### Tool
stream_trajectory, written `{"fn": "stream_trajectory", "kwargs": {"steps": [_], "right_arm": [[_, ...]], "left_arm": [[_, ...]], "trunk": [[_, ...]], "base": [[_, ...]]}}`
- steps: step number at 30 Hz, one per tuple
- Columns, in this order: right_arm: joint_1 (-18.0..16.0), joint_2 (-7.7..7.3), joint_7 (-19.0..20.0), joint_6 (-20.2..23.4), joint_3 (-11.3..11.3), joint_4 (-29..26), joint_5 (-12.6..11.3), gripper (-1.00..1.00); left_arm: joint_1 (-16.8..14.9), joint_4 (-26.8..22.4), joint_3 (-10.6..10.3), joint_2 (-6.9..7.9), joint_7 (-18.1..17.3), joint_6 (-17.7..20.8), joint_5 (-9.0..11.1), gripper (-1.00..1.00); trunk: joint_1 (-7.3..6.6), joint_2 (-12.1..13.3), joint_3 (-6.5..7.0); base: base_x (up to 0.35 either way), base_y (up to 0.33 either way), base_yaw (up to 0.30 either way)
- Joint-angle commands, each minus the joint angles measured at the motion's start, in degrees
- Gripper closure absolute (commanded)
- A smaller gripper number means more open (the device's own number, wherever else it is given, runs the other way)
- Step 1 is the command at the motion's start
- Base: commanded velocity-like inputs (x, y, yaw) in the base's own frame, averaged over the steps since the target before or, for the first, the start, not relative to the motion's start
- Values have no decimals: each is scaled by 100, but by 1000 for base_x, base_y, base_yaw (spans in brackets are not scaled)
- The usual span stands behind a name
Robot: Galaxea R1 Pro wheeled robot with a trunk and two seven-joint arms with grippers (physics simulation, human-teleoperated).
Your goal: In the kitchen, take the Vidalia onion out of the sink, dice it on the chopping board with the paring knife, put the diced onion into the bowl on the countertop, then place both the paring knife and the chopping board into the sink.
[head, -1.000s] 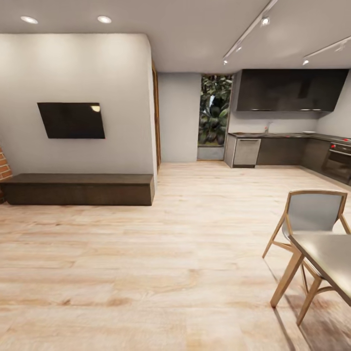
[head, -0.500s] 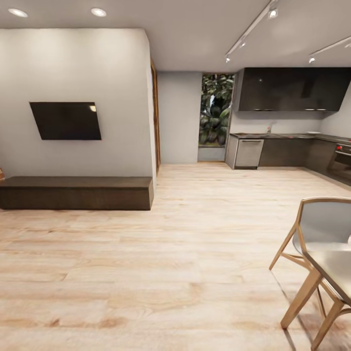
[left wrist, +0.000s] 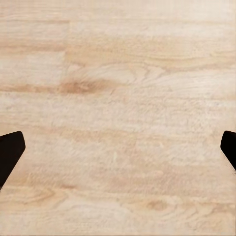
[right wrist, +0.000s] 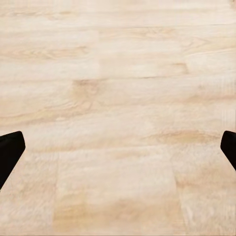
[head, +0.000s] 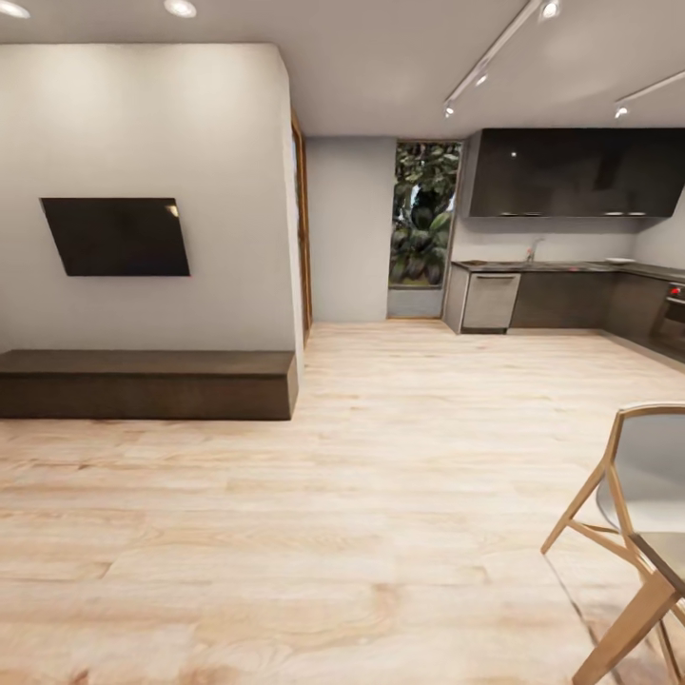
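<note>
Both claws are spread wide and hold nothing: the left gripper (left wrist: 118, 152) and the right gripper (right wrist: 118, 152) each show two dark fingertips above the pale wood floor (head: 362, 495). Far at the right back is the kitchen (head: 571, 238), one long countertop (head: 552, 267) running left to right, with one tap (head: 533, 249) on it. One chair (head: 637, 495) stands near at the right.

I find no readable text, label, brand, number or sign in any view. The wall screen (head: 116, 237) is dark and blank. The kitchen (head: 571, 238) cabinets and appliance fronts are too far off for me to make out any markings. The floor (left wrist: 118, 98) is bare wood grain.
</note>
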Motion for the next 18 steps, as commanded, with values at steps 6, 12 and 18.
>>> {"fn": "stream_trajectory", "kwargs": {"steps": [6, 12, 18], "right_arm": [[-3, 4, -1, -16, -12, 3, 4, -100], [-3, 6, -1, -17, -10, 1, 4, -100], [-3, 5, -1, -14, -10, 3, 4, -100]], "left_arm": [[1, -5, -1, 1, -6, -10, 30, -100], [1, -5, -1, 1, -6, -7, 31, -100], [1, -5, -1, 1, -6, -7, 38, -100]], "trunk": [[4, -2, -5], [4, -2, -5], [4, -2, -5]], "base": [[345, 0, 0], [345, 0, 0], [345, 0, -39]]}}
